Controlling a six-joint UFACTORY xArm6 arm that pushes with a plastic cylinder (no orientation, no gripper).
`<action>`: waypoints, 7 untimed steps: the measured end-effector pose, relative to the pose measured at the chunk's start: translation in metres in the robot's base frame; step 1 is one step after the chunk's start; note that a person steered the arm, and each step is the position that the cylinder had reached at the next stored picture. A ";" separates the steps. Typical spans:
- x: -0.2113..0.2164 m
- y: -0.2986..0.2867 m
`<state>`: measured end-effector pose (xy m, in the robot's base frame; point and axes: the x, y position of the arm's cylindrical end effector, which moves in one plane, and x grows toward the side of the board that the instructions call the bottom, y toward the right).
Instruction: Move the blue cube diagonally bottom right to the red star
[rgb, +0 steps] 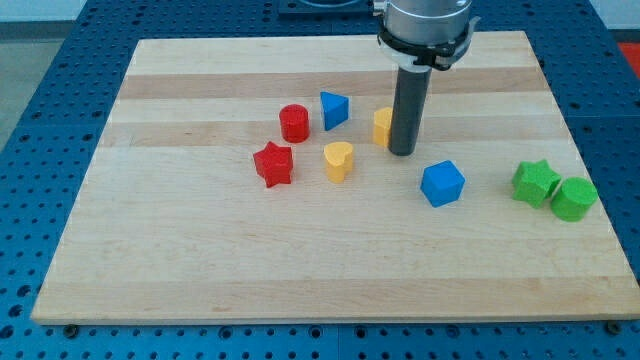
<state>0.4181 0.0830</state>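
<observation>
I had my tip (403, 152) planted on the pale wooden board (200, 270), touching or just beside the right side of a yellow plastic block (382, 126) whose shape the rod partly hid. The arm carried no pincer, only the dark rod. The blue plastic cube (442, 184) sat near and right of my tip, apart from it. The red plastic star (273, 164) lay well to the left, beside a yellow heart (339, 160), with a red cylinder (294, 123) and a blue wedge-like block (334, 109) farther back. A green star (535, 183) and green cylinder (573, 198) touched at the right.
</observation>
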 end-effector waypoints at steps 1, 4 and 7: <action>0.000 0.000; 0.000 0.056; 0.033 0.072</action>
<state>0.4510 0.1555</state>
